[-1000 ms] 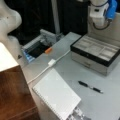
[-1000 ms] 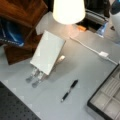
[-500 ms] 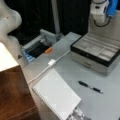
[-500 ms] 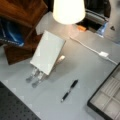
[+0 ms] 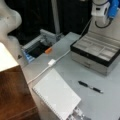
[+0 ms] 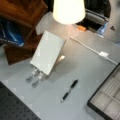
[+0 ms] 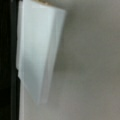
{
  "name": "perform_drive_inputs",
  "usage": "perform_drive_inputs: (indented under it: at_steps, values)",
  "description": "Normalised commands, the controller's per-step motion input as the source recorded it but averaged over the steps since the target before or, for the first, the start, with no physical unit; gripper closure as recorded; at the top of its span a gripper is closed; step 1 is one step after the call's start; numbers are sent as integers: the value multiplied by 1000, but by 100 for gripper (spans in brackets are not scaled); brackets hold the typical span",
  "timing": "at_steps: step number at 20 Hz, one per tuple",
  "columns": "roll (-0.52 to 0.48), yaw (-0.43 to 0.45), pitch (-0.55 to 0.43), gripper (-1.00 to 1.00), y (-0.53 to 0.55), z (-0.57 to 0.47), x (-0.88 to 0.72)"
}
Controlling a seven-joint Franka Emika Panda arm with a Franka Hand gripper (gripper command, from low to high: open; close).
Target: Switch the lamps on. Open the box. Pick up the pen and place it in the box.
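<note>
Tool [image 5: 101, 15], grip impossible to tell, hangs above the box [image 5: 92, 53], already open; lamp [image 6: 68, 10] glows, pen [image 5: 90, 87] lies untouched mid-tabletop [image 5: 75, 67].

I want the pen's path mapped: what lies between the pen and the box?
Nothing: in a front view only bare grey table separates the pen from the open box.
</note>
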Motion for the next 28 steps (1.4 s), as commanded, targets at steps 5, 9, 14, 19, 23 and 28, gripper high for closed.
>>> perform_drive_inputs:
  at_steps: [5,9,14,19,23,28]
  values:
    - [109,2,105,-100,-74,180,81]
    - [73,35,154,-100,-254,155,-4]
    - [8,54,181,-100,-432,109,-47]
    - [-98,64,142,-100,-524,-67,-57]
    - [-209,100,89,-100,-644,-209,-71]
    - [-278,119,18,-100,-694,-290,-95]
